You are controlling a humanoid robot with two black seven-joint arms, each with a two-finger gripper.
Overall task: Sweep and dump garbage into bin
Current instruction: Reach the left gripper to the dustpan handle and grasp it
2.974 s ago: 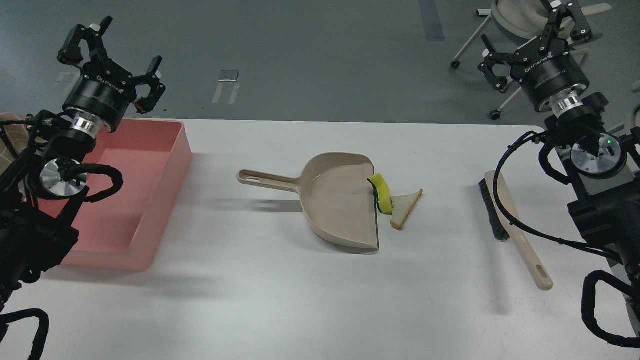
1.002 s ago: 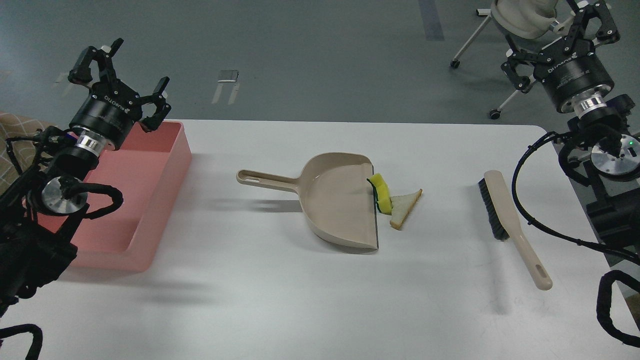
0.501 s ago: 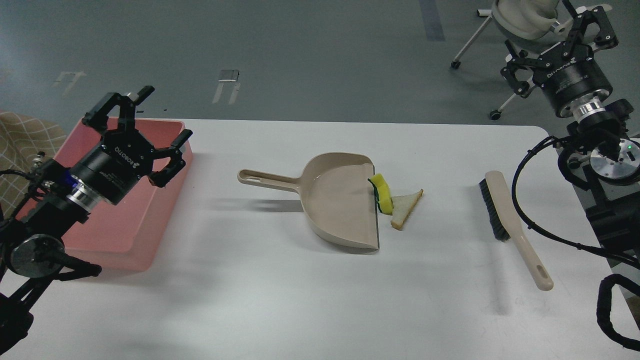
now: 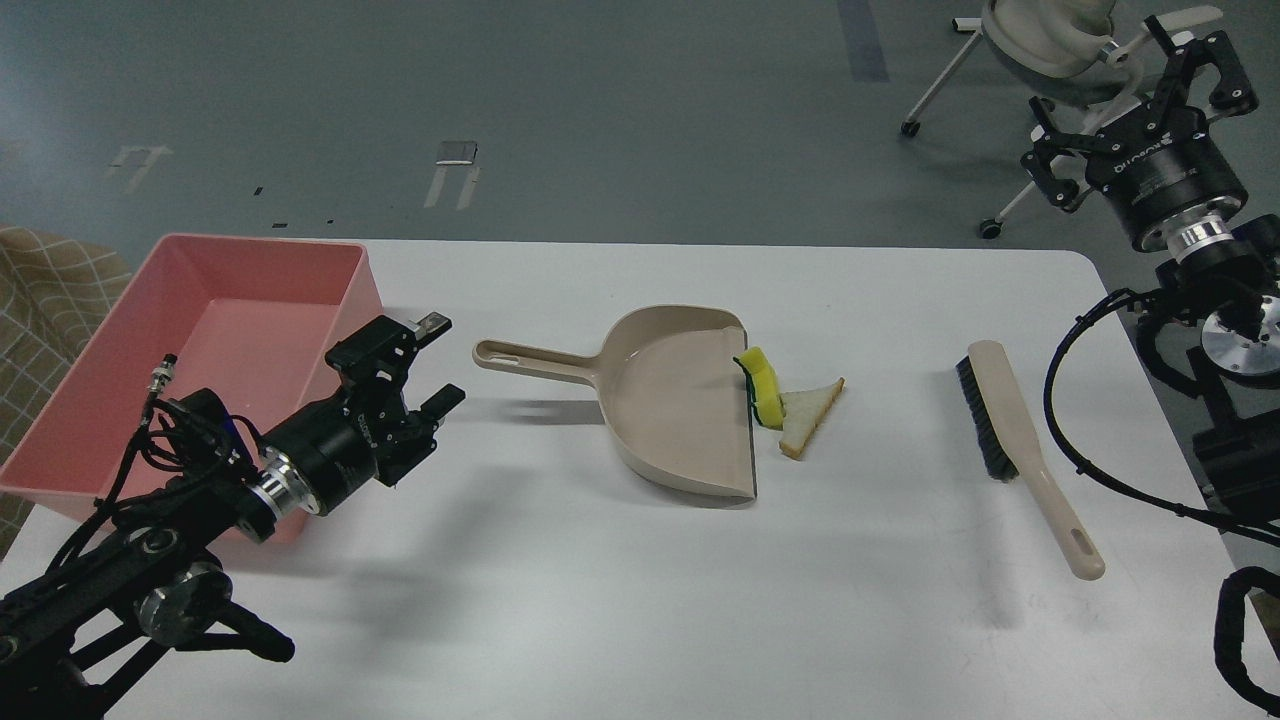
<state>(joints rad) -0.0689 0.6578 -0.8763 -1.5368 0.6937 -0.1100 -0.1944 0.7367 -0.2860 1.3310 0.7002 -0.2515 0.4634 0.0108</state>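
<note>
Start at your far left: the pink bin (image 4: 210,330) sits on the bench (image 4: 600,600) behind and to the left of your left gripper (image 4: 428,372), its near right corner just beside the gripper's wrist. Your left gripper hangs low over the bench with its jaws parted and nothing between them, pointing right and a little away from you.

Straight ahead of those jaws, just off their tips to the right, lies the free end of the dustpan handle (image 4: 535,362). The handle's long axis runs left to right, tilting slightly toward you as it goes right, so it lies almost in line with the way the jaws point. That is the relation your coming move turns on: as I judge it, you close on the handle end-on, and the jaws need to straddle its width, not its length.

Further right along the same line is the beige dustpan (image 4: 675,405), its flat mouth facing right. The yellow sponge (image 4: 767,388) with its dark green side stands at that mouth edge, touching it, and the triangular bread slice (image 4: 810,412) lies just beyond, touching the sponge, on the bench and not in the pan.

Well to the right of them lies the hand brush (image 4: 1020,450), bristles on its left side, long axis running away from you, its handle end nearest you.

Your right gripper (image 4: 1140,95) is raised far beyond and to the right of the brush, jaws spread and empty. It is the nearer arm to the brush; the left is far nearer to the dustpan handle.
</note>
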